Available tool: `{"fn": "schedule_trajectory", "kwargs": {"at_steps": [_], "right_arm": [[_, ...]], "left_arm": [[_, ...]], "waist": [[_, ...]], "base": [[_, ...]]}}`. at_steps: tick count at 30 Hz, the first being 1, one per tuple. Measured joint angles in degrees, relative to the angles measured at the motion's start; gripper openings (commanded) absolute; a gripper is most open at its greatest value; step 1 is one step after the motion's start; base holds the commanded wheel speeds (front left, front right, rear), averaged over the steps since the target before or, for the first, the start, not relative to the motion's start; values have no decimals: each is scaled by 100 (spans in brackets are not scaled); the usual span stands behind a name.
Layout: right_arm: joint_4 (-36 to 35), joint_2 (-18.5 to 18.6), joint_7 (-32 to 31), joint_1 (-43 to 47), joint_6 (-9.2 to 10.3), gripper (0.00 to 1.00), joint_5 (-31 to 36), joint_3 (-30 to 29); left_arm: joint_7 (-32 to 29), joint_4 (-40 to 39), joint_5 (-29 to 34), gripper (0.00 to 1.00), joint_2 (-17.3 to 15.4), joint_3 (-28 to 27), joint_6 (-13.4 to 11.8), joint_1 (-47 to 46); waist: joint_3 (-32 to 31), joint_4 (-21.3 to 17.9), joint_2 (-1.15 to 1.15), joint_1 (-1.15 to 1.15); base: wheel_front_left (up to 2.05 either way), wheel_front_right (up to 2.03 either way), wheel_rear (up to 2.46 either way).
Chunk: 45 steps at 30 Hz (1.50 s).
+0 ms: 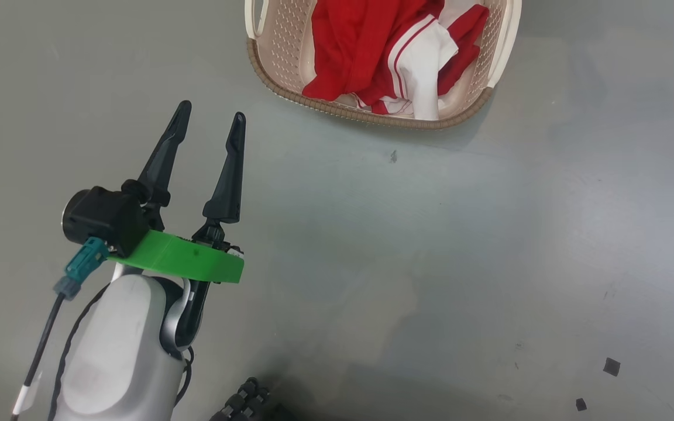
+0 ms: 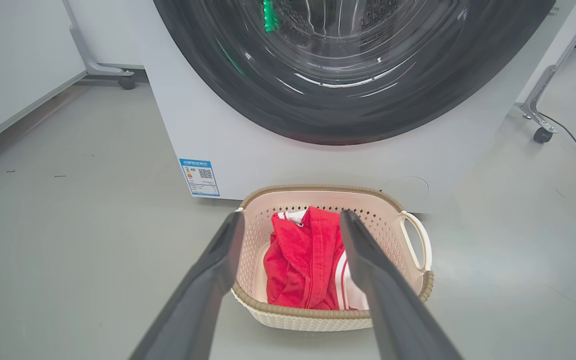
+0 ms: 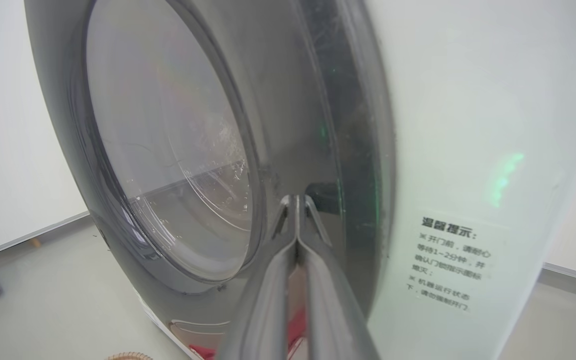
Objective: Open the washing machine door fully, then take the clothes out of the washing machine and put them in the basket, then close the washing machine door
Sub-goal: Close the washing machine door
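At the left of the head view the left tool [image 1: 211, 111] hangs over the grey floor [image 1: 430, 263], released, its two dark fingers spread wide, with a green collar [image 1: 179, 260] behind them on the pale forearm [image 1: 120, 351]. Farther right, at the top edge, stands the basket [image 1: 372, 117]. The clothes [image 1: 360, 47] lie heaped inside it, red folds with a white striped panel toward its right side. At the lower right a couple of small dark scraps [image 1: 611, 366] lie on the floor. In the left wrist view a blue label sticker [image 2: 199, 177] sits low on the left of the white front of the washing machine [image 2: 248, 150]. To its right the basket stands on the floor just before the machine, framed by the spread fingers. Above it the washing machine door [image 2: 328, 125] looks shut flat against the front, glossy black around its glass. A caster wheel [image 2: 543, 134] stands on the floor at the far right. In the right wrist view the door's porthole bulges at the left. The right tool [image 3: 298, 200], clenched fingertip to fingertip, points at the door's black rim next to a small dark recess [image 3: 325, 196]; whether the tips touch the door cannot be told. Right of it a white notice [image 3: 448, 262] with printed text is stuck on the machine's white front.
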<state>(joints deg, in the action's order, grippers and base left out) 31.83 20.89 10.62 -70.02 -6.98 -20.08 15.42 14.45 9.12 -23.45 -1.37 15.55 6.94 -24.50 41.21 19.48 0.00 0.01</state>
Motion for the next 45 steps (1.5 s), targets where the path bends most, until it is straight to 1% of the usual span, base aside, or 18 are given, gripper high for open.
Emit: {"fn": "schedule_trajectory", "kwargs": {"at_steps": [6,10,17,23,28,30,34,36,38,42,45], "right_arm": [[278,-40,190,170,8,0,-31,-2],[435,-225,290,603,8,0,-258,-90],[458,-401,334,1310,5,0,-249,197],[416,-470,382,1983,4,0,-248,205],[264,-453,382,2578,10,0,-253,10],[111,-468,382,2837,62,0,-269,-111],[-107,-593,382,3342,66,0,-503,-360],[-198,-656,382,3654,79,0,-514,-434],[-292,-720,382,3943,153,0,-525,-514],[-504,-783,382,4456,168,0,-527,-566],[-713,-875,382,4815,222,0,-503,-594]], "left_arm": [[0,58,1,100,1,-12,0,-46],[0,146,22,100,2,-21,0,-48],[0,260,145,100,2,-89,0,-30],[0,349,189,100,-13,-168,1,137],[0,397,187,100,-21,-216,1,370],[0,430,188,100,-30,-222,1,469],[0,483,189,100,-57,-256,1,682],[0,525,188,100,-59,-267,1,807],[0,549,188,100,-66,-269,1,932],[0,593,188,100,-82,-290,1,1111],[0,648,170,100,-83,-328,1,1280]], "waist": [[-194,-28,0,0],[-402,-64,0,0],[-871,-198,0,0],[-1305,-400,0,-1],[-1680,-600,0,-1],[-1834,-687,0,-1],[-2143,-861,0,-1],[-2301,-950,0,-1],[-2460,-1039,0,-1],[-2780,-1213,0,-1],[-3014,-1341,0,-1]], "base": [[0,0,0],[0,0,0],[0,0,0],[0,0,0],[0,0,0],[0,0,0],[0,0,0],[0,0,0],[0,0,0],[0,0,0],[0,0,0]]}}
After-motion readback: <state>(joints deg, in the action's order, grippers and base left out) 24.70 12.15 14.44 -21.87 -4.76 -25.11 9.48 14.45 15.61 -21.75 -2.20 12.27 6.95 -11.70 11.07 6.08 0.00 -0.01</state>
